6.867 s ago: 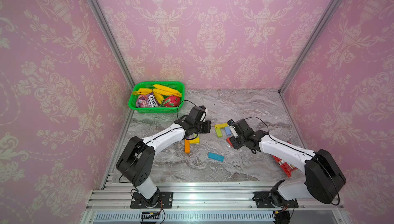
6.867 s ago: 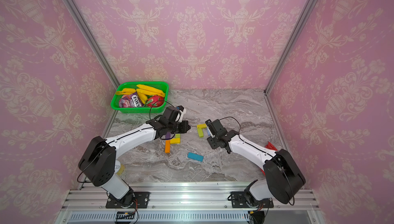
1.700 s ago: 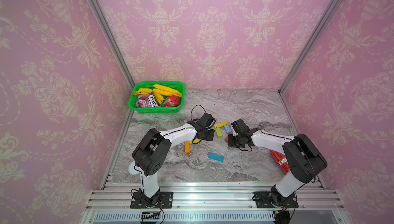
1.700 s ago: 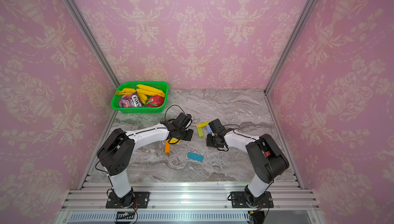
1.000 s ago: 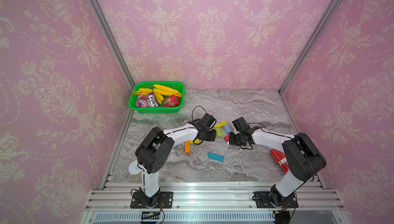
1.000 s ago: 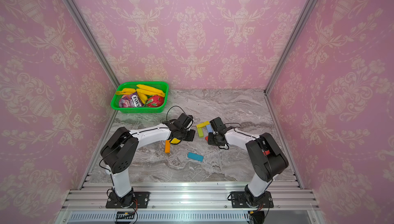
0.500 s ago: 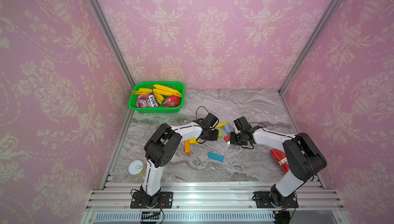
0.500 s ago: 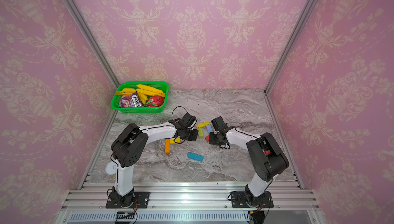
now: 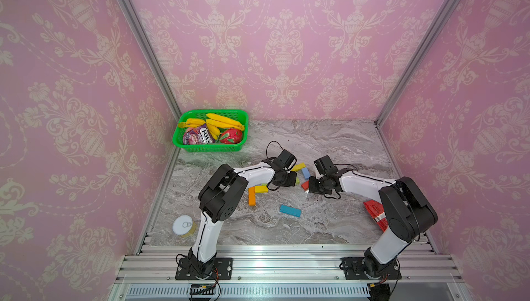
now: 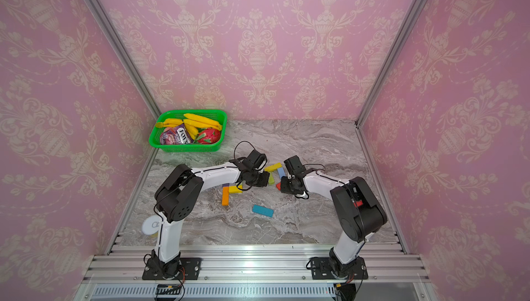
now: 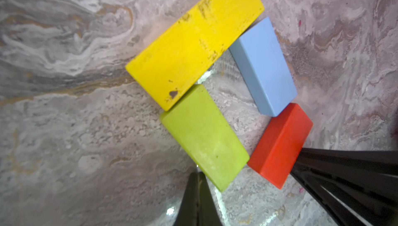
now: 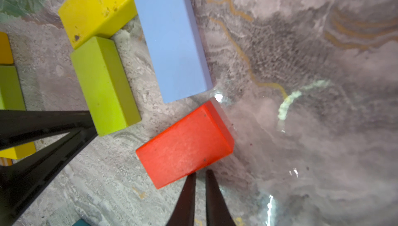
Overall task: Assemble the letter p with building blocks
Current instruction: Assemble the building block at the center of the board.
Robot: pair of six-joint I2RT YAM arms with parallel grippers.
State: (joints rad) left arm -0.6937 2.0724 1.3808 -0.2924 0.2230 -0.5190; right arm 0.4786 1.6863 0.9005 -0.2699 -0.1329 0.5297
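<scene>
Left gripper [image 11: 199,174]: black fingers pressed together, empty, tips touching one end of the lime green rectangular block [image 11: 204,136]. Right gripper [image 12: 200,176]: all but closed, holding nothing, tips against a long edge of the red rectangular block [image 12: 185,143]. Lime's other end meets the long yellow block [image 11: 193,42], with the light blue block [image 11: 265,67] alongside. Red lies askew across their free ends. The orange block [image 9: 251,195] and teal block [image 9: 290,210] lie apart on the grey marble tabletop [image 9: 338,147].
</scene>
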